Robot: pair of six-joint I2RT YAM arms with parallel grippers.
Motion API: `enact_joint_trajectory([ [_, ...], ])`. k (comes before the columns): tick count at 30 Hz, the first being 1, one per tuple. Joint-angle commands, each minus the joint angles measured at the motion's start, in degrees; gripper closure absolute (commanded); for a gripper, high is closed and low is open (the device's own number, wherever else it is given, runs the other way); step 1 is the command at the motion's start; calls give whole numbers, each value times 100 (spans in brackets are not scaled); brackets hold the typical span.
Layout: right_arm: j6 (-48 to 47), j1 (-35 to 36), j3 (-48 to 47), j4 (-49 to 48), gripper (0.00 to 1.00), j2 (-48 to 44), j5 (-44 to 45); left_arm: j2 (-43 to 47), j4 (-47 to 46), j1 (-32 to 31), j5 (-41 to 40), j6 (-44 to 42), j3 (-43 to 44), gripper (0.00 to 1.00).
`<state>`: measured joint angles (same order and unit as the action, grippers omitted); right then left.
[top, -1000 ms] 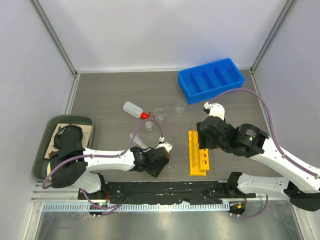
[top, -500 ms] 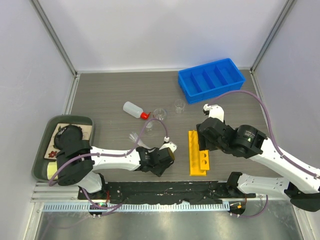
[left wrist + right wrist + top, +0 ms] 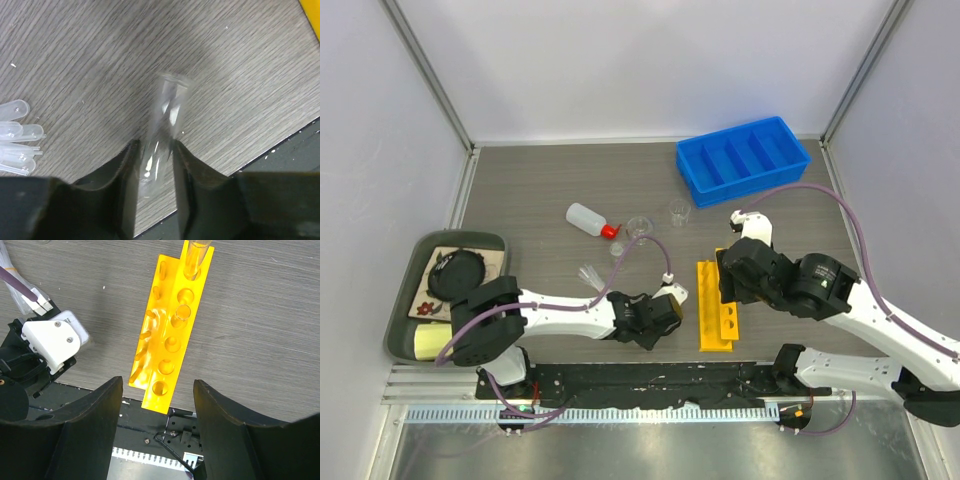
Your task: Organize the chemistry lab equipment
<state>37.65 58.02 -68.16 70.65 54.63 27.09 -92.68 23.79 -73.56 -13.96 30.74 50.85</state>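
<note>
My left gripper (image 3: 156, 145) is closing on a clear glass tube (image 3: 167, 107) that lies on the wood table. In the top view it (image 3: 665, 308) sits just left of the yellow holed rack (image 3: 716, 305). My right gripper (image 3: 157, 382) is open and empty above the far half of the rack (image 3: 170, 340), which holds two clear tubes (image 3: 194, 257). A white squeeze bottle with a red nozzle (image 3: 588, 219), two small clear beakers (image 3: 640, 227) (image 3: 678, 210) and a small flask (image 3: 617, 250) stand mid-table. Clear pipettes (image 3: 590, 272) lie left of my left gripper, also in the left wrist view (image 3: 15, 145).
The blue compartmented bin (image 3: 742, 156) stands at the back right. A dark green tray (image 3: 402, 300) with its contents sits at the near left. The black base rail (image 3: 650, 378) runs along the near table edge, close behind both grippers.
My left gripper has moved a little right, closer to the yellow rack. The right arm has shifted slightly.
</note>
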Motion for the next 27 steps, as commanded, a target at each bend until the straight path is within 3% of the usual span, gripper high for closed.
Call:
enact_joint_trajectory([
  [1, 102, 25, 40, -104, 36, -119, 42, -154, 38, -27, 16, -60, -277, 72],
  [3, 120, 25, 31, -113, 36, -119, 42, -40, 47, -27, 16, -51, -330, 81],
  [6, 120, 25, 40, -183, 36, -119, -63, 197, 82, -27, 24, -42, -426, 85],
  [13, 85, 25, 224, -814, 36, -347, -1038, 1216, 284, -27, 630, -349, -330, 85],
  [18, 173, 17, 663, -1361, 36, -655, -1943, 2296, 266, -9, 1656, -744, -269, 85],
  [27, 278, 25, 1296, -2519, 36, -928, -3411, 3291, -454, 140, 2915, -842, -435, 86],
])
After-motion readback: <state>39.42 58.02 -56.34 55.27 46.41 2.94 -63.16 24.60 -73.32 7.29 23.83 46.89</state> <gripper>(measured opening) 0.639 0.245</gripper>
